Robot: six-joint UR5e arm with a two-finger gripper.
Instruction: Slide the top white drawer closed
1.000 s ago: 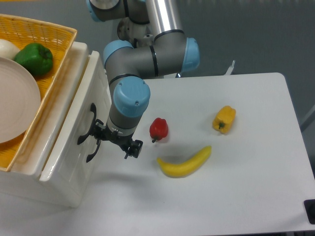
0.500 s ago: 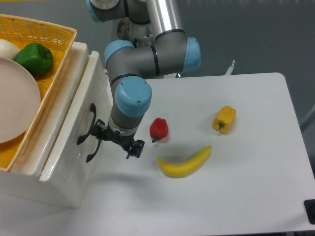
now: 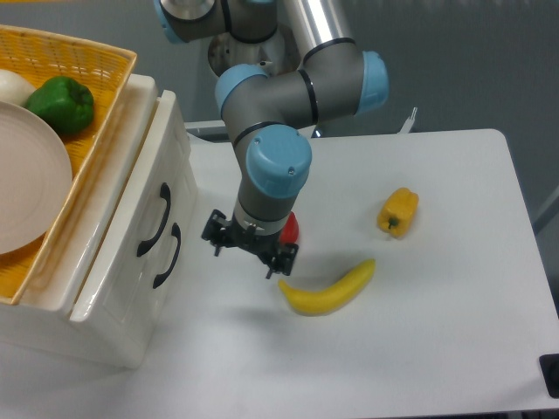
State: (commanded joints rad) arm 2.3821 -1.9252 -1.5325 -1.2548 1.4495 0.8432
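The top white drawer (image 3: 150, 188) sat at the left edge of the worktop, its front nearly flush with the cabinet and its black arched handle (image 3: 152, 220) facing right, just above the lower drawer handle (image 3: 168, 256). The gripper (image 3: 249, 249) hung over the white table (image 3: 437, 332) near its middle, apart from both handles, with its two dark fingers spread and nothing between them. Its body partly hid the red pepper (image 3: 291, 229) just behind it. A banana (image 3: 327, 289) lay just right of and below the gripper, toward the front edge, and a yellow pepper (image 3: 398, 212) lay farther toward the right edge. On top of the cabinet at the far left corner rested the woven yellow basket (image 3: 96, 105), holding a green pepper (image 3: 61, 103) and a pale plate (image 3: 26, 188).
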